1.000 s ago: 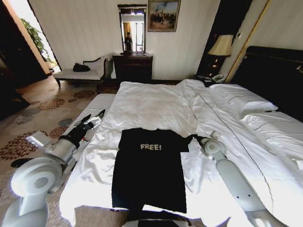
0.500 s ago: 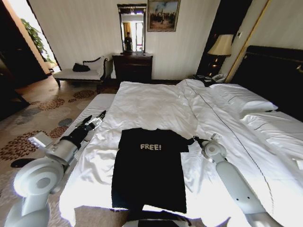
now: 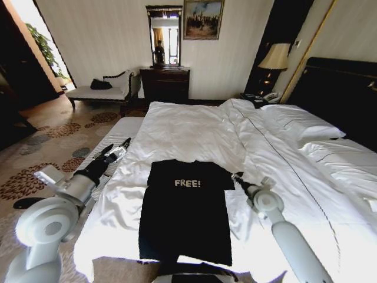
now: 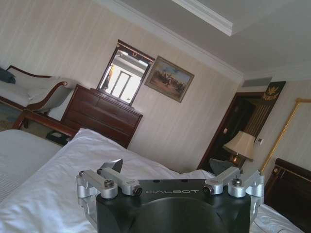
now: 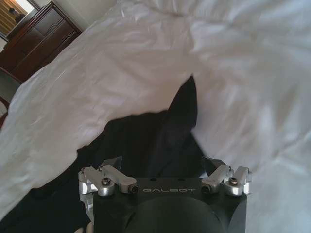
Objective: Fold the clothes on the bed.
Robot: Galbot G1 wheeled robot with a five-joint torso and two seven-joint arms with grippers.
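While the shirt (image 3: 187, 209) lies flat at the lower centre of the head view, on the near part of the bed (image 3: 194, 132), its white "FREE!" lettering (image 3: 187, 183) reads upright across the chest and its body looks spread out to its full width. Just right of the shirt's upper right corner sits the right gripper (image 3: 238, 179), low over the white duvet (image 3: 271, 153) beside the sleeve. From the right wrist view its fingers (image 5: 109, 167) stand spread, with the shirt's dark sleeve (image 5: 182, 109) rising to a point against white bedding between and beyond them; the head view is too far off to show that. At the left middle of the head view the left gripper (image 3: 117, 151) hangs beside the bed's edge, clear of the shirt. Its own wrist view shows its fingers (image 4: 112, 167) spread apart, and beyond them a dresser (image 4: 99, 114), a mirror (image 4: 124, 73) and a lamp (image 4: 240, 145).

Compared with one second ago, the right arm has drawn toward the lower part of the frame and its gripper has shifted left, closer to the sleeve. Left arm and shirt are as before.
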